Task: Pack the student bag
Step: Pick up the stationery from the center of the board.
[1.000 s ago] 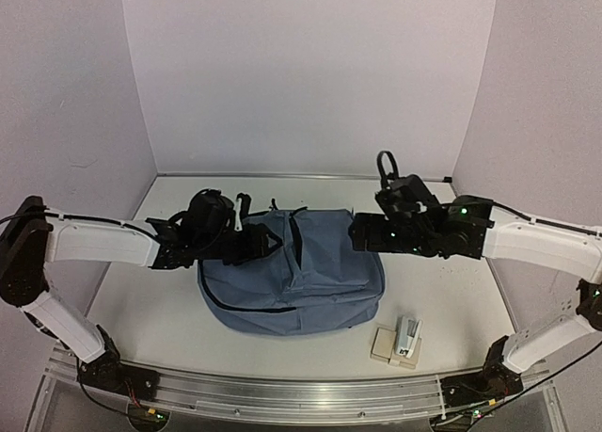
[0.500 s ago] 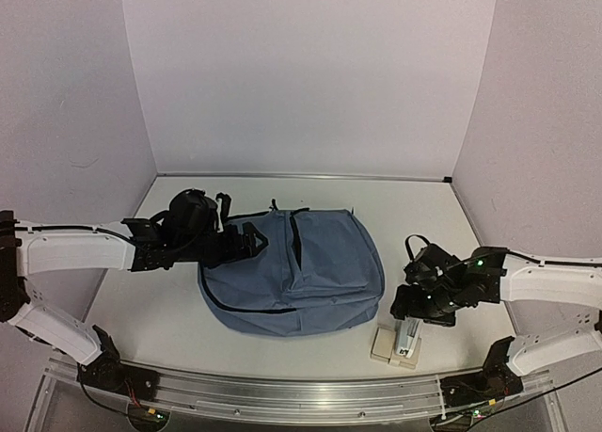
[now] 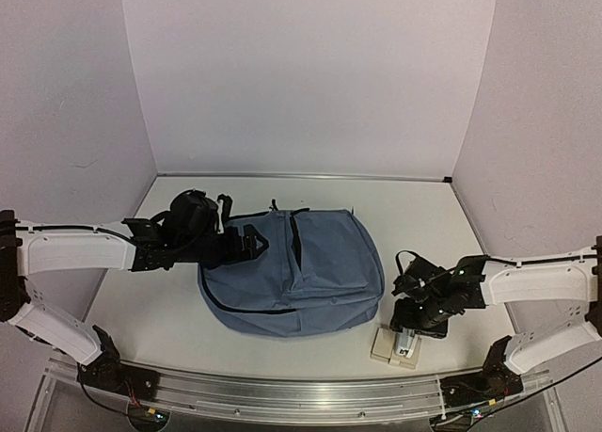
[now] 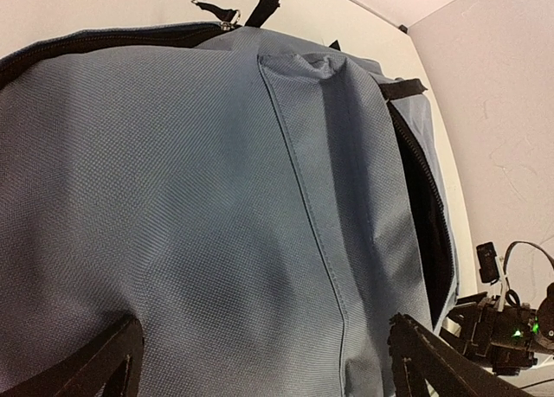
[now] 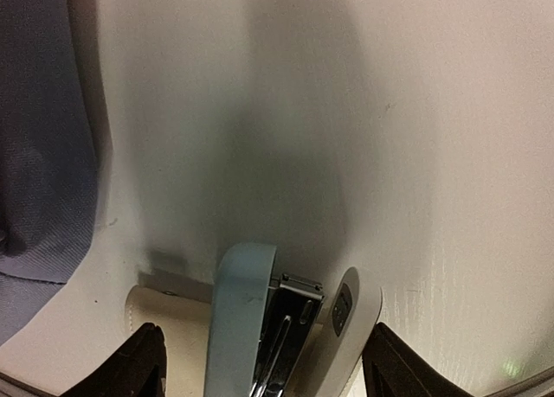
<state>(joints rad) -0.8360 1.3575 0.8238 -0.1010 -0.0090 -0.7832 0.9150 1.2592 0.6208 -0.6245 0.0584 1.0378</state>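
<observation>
The student bag (image 3: 320, 263) is a slate-blue backpack lying flat in the middle of the table, with a dark zip opening (image 4: 426, 215) gaping on its front. My left gripper (image 3: 246, 244) is open and empty, its jaws spread wide just over the bag's fabric (image 4: 216, 198) at its left side. My right gripper (image 3: 412, 324) is open, its jaws straddling a stapler (image 5: 260, 328) with a light blue top and white base. The stapler lies on its side on a beige wallet (image 5: 164, 323) by the bag's right front corner. Nothing is gripped.
The stapler (image 3: 406, 343) and beige wallet (image 3: 386, 345) sit near the table's front edge. The bag's edge (image 5: 35, 155) shows at the left of the right wrist view. Dark straps (image 3: 226, 204) lie at the bag's far left. White walls enclose the table.
My right arm has come off the bag's right side and dropped down to the stapler at the front right. My left gripper has drawn back a little to the left.
</observation>
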